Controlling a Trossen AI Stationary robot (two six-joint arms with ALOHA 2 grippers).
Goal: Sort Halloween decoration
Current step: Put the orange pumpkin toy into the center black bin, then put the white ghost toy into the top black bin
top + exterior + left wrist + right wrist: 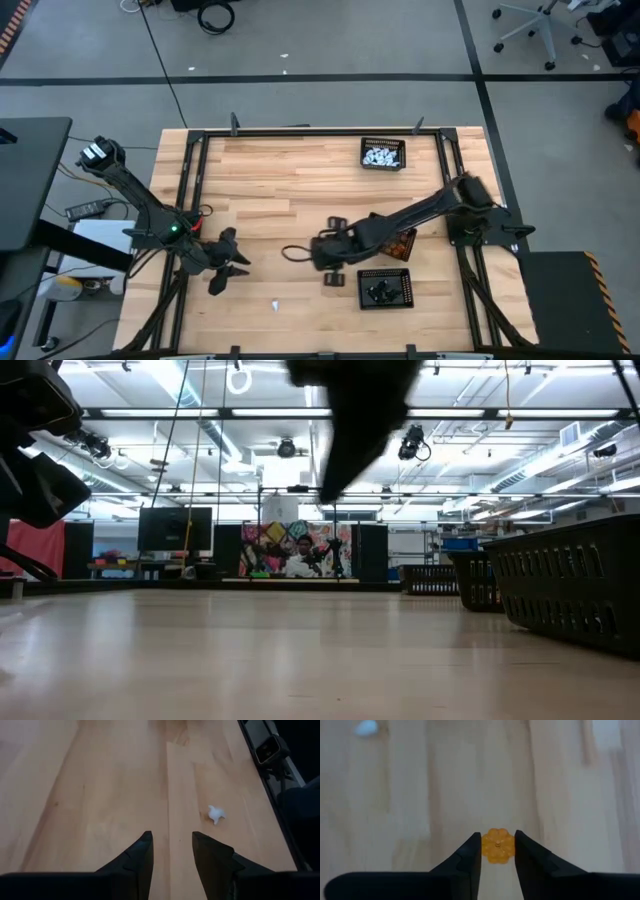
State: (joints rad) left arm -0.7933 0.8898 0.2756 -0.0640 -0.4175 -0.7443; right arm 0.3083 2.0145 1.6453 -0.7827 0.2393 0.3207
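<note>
two dark fingers of the right gripper [497, 845] pinch a little orange pumpkin [497, 845] above the wooden table [290, 190], near the middle. left gripper [171, 847] hangs by the table's left edge, its fingers spread with nothing in them. one tiny white figure [216, 813] lies on the wood just past it. more white figures sit in a black tray [383, 153] at the far side, and black ones in a tray [386, 289] at the near side.

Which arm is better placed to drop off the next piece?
The right. Its gripper already clamps an orange pumpkin, and the orange tray lies beside that arm. The left gripper is open and empty, a white figure loose ahead.
</note>
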